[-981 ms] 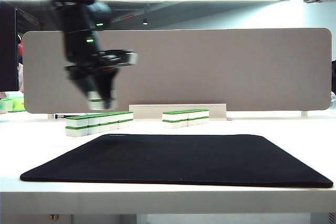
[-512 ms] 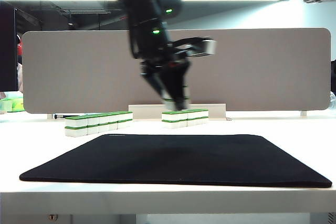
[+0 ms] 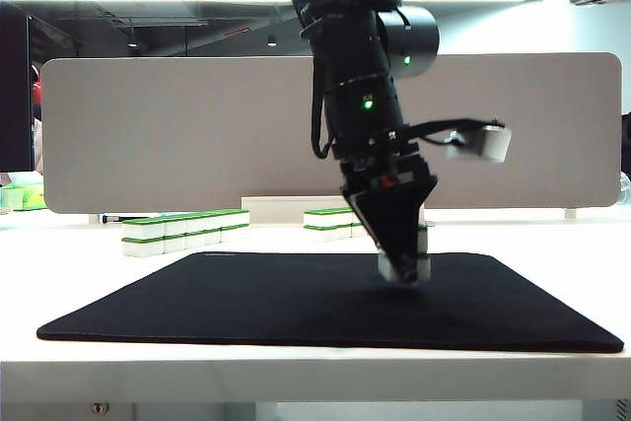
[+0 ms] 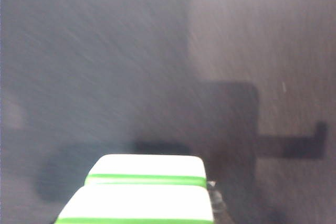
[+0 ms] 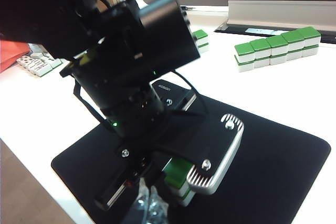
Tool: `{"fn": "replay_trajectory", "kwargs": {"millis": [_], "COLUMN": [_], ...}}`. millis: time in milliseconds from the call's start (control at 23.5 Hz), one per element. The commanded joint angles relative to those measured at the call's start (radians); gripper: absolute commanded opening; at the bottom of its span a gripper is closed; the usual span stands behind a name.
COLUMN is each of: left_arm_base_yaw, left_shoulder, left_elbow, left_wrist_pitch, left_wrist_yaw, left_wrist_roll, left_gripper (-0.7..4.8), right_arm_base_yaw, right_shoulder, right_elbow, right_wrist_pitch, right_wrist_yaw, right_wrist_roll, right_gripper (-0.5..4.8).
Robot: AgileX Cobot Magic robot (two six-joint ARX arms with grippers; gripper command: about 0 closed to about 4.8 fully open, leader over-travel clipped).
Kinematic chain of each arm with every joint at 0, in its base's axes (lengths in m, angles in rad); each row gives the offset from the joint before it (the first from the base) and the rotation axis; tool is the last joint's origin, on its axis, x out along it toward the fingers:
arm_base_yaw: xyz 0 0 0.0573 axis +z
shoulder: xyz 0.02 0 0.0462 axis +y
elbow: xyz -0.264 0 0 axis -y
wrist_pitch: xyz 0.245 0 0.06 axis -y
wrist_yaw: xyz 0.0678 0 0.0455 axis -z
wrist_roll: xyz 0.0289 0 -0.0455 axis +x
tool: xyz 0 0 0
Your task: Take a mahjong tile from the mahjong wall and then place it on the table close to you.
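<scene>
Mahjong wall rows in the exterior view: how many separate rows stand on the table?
2. The left row stands back left; the centre row beside it, its right end hidden behind the left hand, which holds tiles over the mat.

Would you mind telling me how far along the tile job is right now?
Picking looks done: the left gripper holds stacked tiles, low over the black mat, away from the mahjong wall. Left: set them down and let go. The right gripper is only partly in view.
</scene>
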Motion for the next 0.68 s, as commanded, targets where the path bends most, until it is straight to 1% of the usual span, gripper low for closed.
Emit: {"fn": "replay_trajectory", "kwargs": {"millis": [43,171,213,298,469,554,597,682], "left_arm_base_yaw": [-0.003,-0.003,-0.003,-0.003,-0.003,-0.003,-0.003,-0.003], "left_shoulder": [0.004,0.007,0.007,0.007,0.007,0.0,-0.001,-0.001], "left_elbow": [0.005,0.005,0.005,0.005,0.006,0.008,0.014,0.034], "left_wrist_pitch": [-0.029,-0.024,-0.021,-0.02,-0.016,-0.032,-0.049,-0.086], "left_wrist_yaw": [-0.003,-0.011,-0.011,-0.011,-0.011,-0.016,-0.019,-0.019], "left_wrist_roll": [0.006,0.006,0.003,0.002,-0.001,-0.042,-0.057,-0.061], "left_gripper": [1.74,1.85,1.96,3.24,3.53,4.51,4.77,4.77], "right_arm_base_yaw": [0.0,0.0,0.0,0.0,0.0,0.0,0.0,0.0], "right_shoulder": [-0.001,-0.001,-0.001,-0.001,-0.001,-0.001,-0.001,-0.001], "right_elbow": [0.003,0.003,0.003,0.003,0.003,0.003,0.003,0.003], "right_wrist_pitch": [0.016,0.016,0.016,0.016,0.016,0.016,0.016,0.017], "right_wrist_yaw": [-0.006,-0.007,-0.007,-0.007,-0.007,-0.007,-0.007,-0.007], "right_wrist_roll": [0.001,0.001,0.002,0.002,0.002,0.002,0.001,0.001], "right_gripper": [-0.01,-0.01,-0.01,-0.01,-0.01,-0.01,-0.01,-0.01]}}
